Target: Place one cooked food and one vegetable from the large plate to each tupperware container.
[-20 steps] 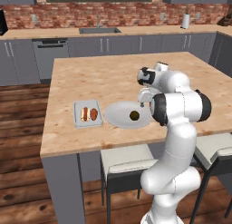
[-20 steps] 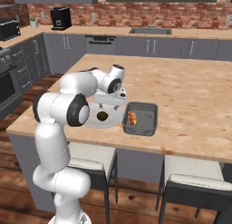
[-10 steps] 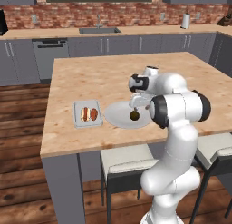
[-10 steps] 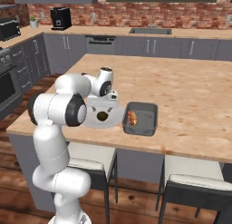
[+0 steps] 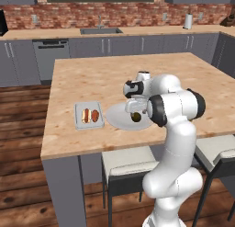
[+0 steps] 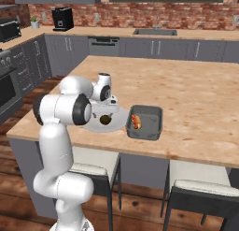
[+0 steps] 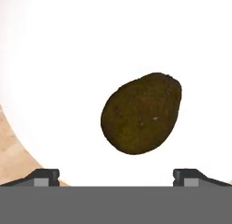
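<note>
The large plate [image 5: 117, 118] [image 6: 93, 124] [image 7: 68, 60] lies near the front edge of the island. One dark brown, egg-shaped avocado [image 5: 136, 116] [image 6: 105, 119] [image 7: 141, 119] rests on it. My gripper [image 5: 134, 104] [image 6: 108, 104] [image 7: 117, 175] hangs open just above the avocado, pointing down, with its fingertips [image 7: 45, 175] wide apart and touching nothing. The light grey tupperware container [image 5: 89, 122] left of the plate holds a hot dog [image 5: 85, 115] and a reddish piece [image 5: 95, 115]. The darker grey tupperware container [image 6: 151, 114] right of the plate holds a hot dog [image 6: 135, 121].
The wooden island top [image 5: 105, 74] stretches far behind the plate. Stools [image 5: 126, 162] stand under its front edge. My own arm [image 5: 176, 106] blocks the plate's right side in the left base view.
The hand has swung left and down over the large plate and now sits above the avocado. The jaws stayed open.
</note>
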